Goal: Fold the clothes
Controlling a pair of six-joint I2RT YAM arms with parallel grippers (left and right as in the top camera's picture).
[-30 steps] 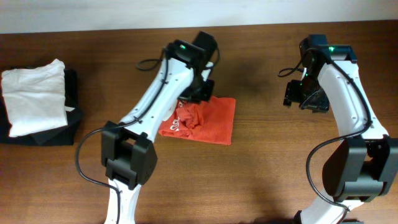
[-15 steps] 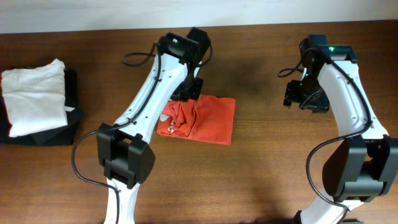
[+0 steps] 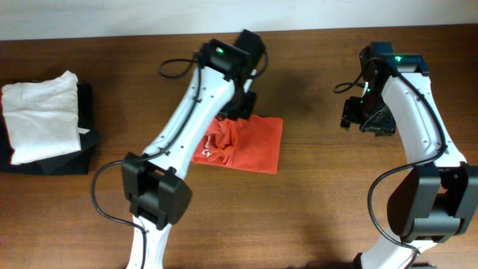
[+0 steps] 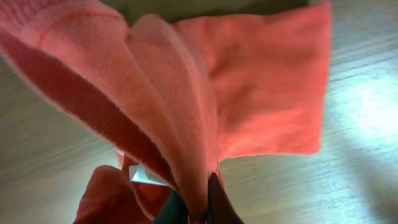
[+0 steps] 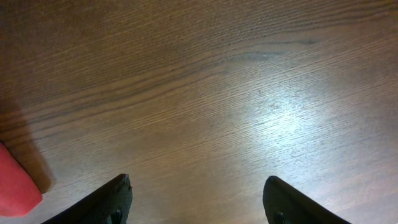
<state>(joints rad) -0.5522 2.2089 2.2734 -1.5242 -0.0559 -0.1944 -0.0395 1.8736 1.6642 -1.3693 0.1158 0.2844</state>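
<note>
Left gripper (image 4: pixel 198 210) is clamped tight on a raised fold of the shirt (image 4: pixel 267 93), the cloth peaking up into the pinch near the shirt's far-left edge while the rest lies mid-table (image 3: pixel 321 209), flat on the right but bunched up on the left, white print showing on its left side. Right gripper (image 5: pixel 199 202) hangs well off to the right, fingers wide apart over wood and holding nothing, a red corner of shirt at the edge of its view. Far left, a white garment (image 3: pixel 41 112) sits folded on a black garment (image 3: pixel 88 149).
</note>
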